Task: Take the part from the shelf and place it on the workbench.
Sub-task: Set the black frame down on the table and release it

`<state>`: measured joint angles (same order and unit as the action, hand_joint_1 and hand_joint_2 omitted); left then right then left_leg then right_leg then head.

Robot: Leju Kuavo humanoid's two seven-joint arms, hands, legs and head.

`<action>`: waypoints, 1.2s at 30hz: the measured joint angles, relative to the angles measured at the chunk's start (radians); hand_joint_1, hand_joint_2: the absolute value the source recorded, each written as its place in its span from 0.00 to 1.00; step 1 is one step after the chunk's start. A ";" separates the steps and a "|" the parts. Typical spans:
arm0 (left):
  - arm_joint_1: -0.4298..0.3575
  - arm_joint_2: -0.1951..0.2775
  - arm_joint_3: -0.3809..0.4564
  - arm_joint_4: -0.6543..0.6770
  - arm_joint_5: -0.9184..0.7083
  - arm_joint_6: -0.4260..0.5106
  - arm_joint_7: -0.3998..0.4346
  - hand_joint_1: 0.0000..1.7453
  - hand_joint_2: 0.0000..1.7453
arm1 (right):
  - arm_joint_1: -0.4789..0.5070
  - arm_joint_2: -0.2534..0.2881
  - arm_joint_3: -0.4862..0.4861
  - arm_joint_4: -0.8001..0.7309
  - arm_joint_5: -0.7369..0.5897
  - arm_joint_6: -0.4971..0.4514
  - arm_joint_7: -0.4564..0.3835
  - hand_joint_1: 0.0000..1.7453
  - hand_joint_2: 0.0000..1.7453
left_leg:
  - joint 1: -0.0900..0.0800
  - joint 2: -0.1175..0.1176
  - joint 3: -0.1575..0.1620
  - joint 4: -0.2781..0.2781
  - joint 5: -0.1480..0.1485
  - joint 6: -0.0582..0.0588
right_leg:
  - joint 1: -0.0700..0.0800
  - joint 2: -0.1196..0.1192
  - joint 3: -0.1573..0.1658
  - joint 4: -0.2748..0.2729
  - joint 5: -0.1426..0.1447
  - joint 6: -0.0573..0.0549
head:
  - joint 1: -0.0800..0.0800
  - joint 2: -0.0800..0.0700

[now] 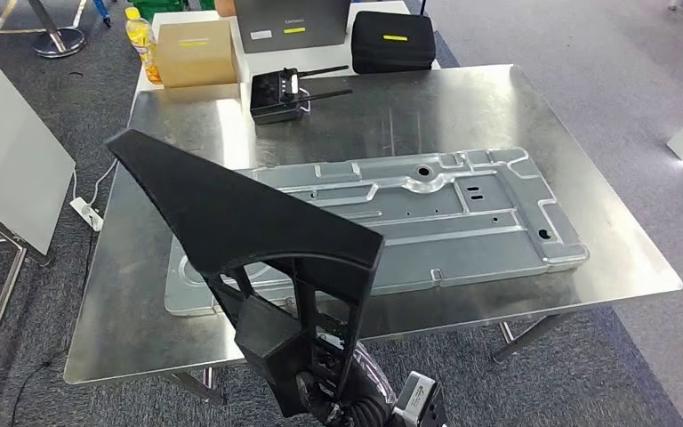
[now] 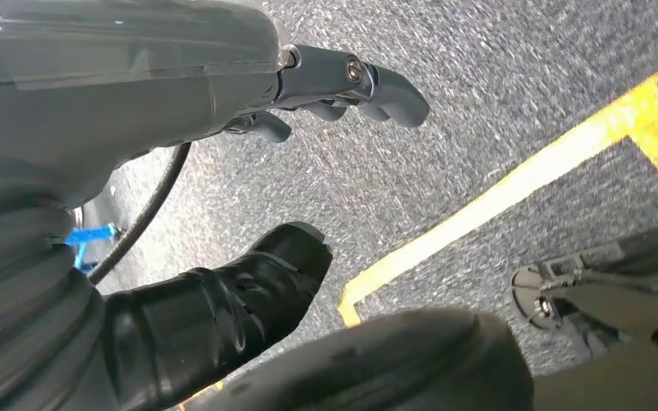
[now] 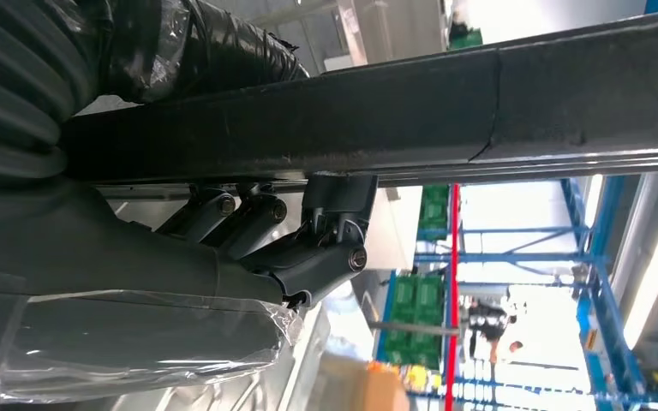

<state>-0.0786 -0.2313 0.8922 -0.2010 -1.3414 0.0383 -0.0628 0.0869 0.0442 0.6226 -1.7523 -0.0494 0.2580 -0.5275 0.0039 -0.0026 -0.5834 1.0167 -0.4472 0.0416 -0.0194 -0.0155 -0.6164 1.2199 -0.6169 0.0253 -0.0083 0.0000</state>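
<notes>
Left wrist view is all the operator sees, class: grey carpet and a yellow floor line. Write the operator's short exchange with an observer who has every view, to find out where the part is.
Operator: Is the part in a hand at all?
Observer: Yes. The right wrist view shows the right hand gripping a bar of the black part.
Operator: Is it on the workbench?
Observer: Not yet. In the head view it is held up, tilted, at the near side of the workbench.
Operator: Is anything lying where it could go?
Observer: A large stamped metal panel lies flat across the middle of the bench.
</notes>
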 joint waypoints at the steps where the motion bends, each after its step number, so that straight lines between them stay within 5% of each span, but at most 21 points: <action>1: 0.000 0.002 0.000 0.000 -0.002 0.003 -0.001 0.00 1.00 | 0.001 0.000 0.000 0.001 -0.003 -0.003 -0.001 1.00 1.00 | -0.003 -0.007 0.001 0.000 -0.001 0.003 | 0.001 0.008 -0.038 0.066 -0.020 -0.002 | 0.000 0.000; 3: 0.000 0.004 0.000 0.000 -0.006 0.010 -0.003 0.00 1.00 | 0.003 0.000 0.000 0.003 -0.010 -0.010 0.000 1.00 1.00 | -0.009 -0.021 0.005 0.001 -0.003 0.005 | 0.007 0.012 -0.071 0.102 -0.002 -0.011 | 0.000 0.000; 6: 0.000 0.004 -0.001 0.000 -0.012 0.013 -0.005 0.00 1.00 | 0.002 0.000 0.000 0.004 -0.023 -0.010 0.011 1.00 1.00 | -0.017 -0.036 0.015 0.001 -0.008 0.006 | 0.023 0.022 -0.004 -0.083 0.117 -0.044 | 0.000 0.000; 8: -0.001 0.002 -0.002 0.000 -0.016 0.010 -0.006 0.00 1.00 | -0.004 0.000 0.000 0.005 -0.023 -0.019 0.031 1.00 1.00 | -0.017 -0.040 0.013 0.002 -0.010 0.000 | 0.033 0.029 0.031 -0.174 0.149 -0.058 | 0.000 0.000; 11: -0.004 0.002 -0.005 0.000 -0.021 0.002 -0.006 0.00 1.00 | -0.031 0.004 -0.003 0.012 -0.009 -0.058 0.076 1.00 1.00 | -0.015 -0.040 0.010 0.003 -0.012 -0.014 | 0.032 0.027 0.037 -0.198 0.154 -0.059 | 0.000 0.000; 13: -0.008 0.002 -0.006 0.000 -0.024 -0.003 -0.004 0.00 1.00 | -0.060 0.010 -0.008 0.017 -0.002 -0.079 0.099 1.00 1.00 | -0.015 -0.029 -0.005 0.040 -0.039 -0.027 | 0.023 0.021 0.046 -0.212 0.160 -0.060 | -0.002 0.000; 17: -0.020 -0.007 -0.014 0.000 -0.032 0.012 0.036 0.00 1.00 | -0.132 0.025 -0.030 0.025 0.015 -0.139 0.152 1.00 1.00 | 0.001 -0.011 -0.113 0.262 -0.139 -0.052 | 0.018 0.007 0.048 -0.215 0.162 -0.062 | -0.004 0.000; 19: -0.027 -0.014 -0.020 0.000 -0.036 0.020 0.057 0.00 1.00 | -0.191 0.030 -0.057 0.032 0.016 -0.176 0.191 1.00 1.00 | 0.008 -0.006 -0.108 0.245 -0.104 -0.061 | 0.014 0.003 0.047 -0.210 0.159 -0.058 | -0.004 0.000; 21: -0.035 -0.020 -0.023 0.000 -0.037 0.025 0.065 0.00 1.00 | -0.259 0.035 -0.094 0.042 0.010 -0.204 0.225 1.00 1.00 | 0.013 0.002 -0.045 0.114 -0.037 -0.067 | 0.011 0.001 0.045 -0.199 0.153 -0.048 | -0.004 0.000; 23: -0.042 -0.028 -0.024 0.000 -0.038 0.027 0.068 0.00 1.00 | -0.314 0.038 -0.128 0.051 0.004 -0.215 0.244 1.00 1.00 | 0.012 0.004 -0.004 0.025 -0.008 -0.058 | 0.013 0.001 0.040 -0.188 0.149 -0.036 | -0.003 0.000; 28: -0.048 -0.037 -0.026 0.000 -0.038 0.027 0.068 0.00 1.00 | -0.359 0.041 -0.151 0.067 0.002 -0.219 0.250 1.00 1.00 | 0.010 -0.002 -0.002 0.007 -0.001 -0.020 | 0.010 0.003 0.023 -0.158 0.127 -0.012 | -0.002 0.000; 32: -0.051 -0.040 -0.027 0.000 -0.037 0.026 0.064 0.00 1.00 | -0.397 0.040 -0.171 0.081 0.003 -0.254 0.258 1.00 1.00 | 0.008 -0.003 -0.002 0.004 -0.001 -0.006 | 0.006 0.010 -0.094 0.076 0.028 -0.002 | -0.001 0.000; 34: -0.052 -0.041 -0.029 0.000 -0.037 0.025 0.065 0.00 1.00 | -0.440 0.039 -0.198 0.096 -0.007 -0.281 0.275 1.00 1.00 | 0.005 -0.006 -0.002 0.005 -0.001 -0.005 | 0.007 0.011 -0.107 0.081 0.057 -0.004 | -0.001 0.000; 36: -0.053 -0.046 -0.031 0.000 -0.036 0.025 0.066 0.00 1.00 | -0.497 0.037 -0.234 0.109 -0.005 -0.308 0.293 1.00 1.00 | 0.003 -0.010 0.000 0.005 -0.002 -0.006 | 0.009 0.015 -0.053 -0.049 0.133 -0.015 | -0.001 0.000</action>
<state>-0.1320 -0.2772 0.8613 -0.2007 -1.3776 0.0637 0.0033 -0.4101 0.0812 0.3884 -1.6433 -0.0546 -0.0502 -0.2343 0.0068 -0.0126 -0.5833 1.0219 -0.4489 0.0354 -0.0108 -0.0009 -0.6693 1.1710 -0.4839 0.0102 -0.0091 0.0000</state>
